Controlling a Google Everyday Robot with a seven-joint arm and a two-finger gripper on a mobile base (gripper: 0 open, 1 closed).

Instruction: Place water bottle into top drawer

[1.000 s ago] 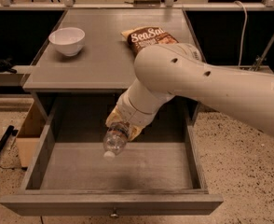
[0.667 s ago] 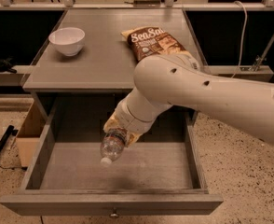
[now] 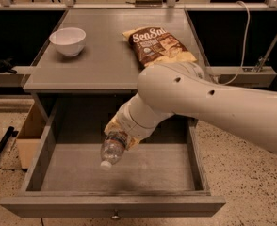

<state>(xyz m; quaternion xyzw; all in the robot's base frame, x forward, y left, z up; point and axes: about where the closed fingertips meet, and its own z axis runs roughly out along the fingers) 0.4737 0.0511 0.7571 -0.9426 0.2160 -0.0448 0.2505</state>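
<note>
The top drawer (image 3: 49,140) is pulled wide open below the grey table top, its front panel and small knob (image 3: 115,216) at the bottom of the view. A clear water bottle (image 3: 112,148) with a white cap hangs tilted, cap pointing down and forward, over the middle of the drawer's floor. My gripper (image 3: 119,132) holds the bottle by its base end, with the white arm reaching in from the right and hiding most of the hand.
On the table top stand a white bowl (image 3: 68,41) at the left and a brown chip bag (image 3: 156,45) at the right. A tan cardboard box (image 3: 29,134) sits on the floor left of the drawer. A cable (image 3: 244,41) hangs at the right.
The arm has shifted slightly left and down, carrying the bottle lower into the open drawer. The bowl and chip bag have not moved.
</note>
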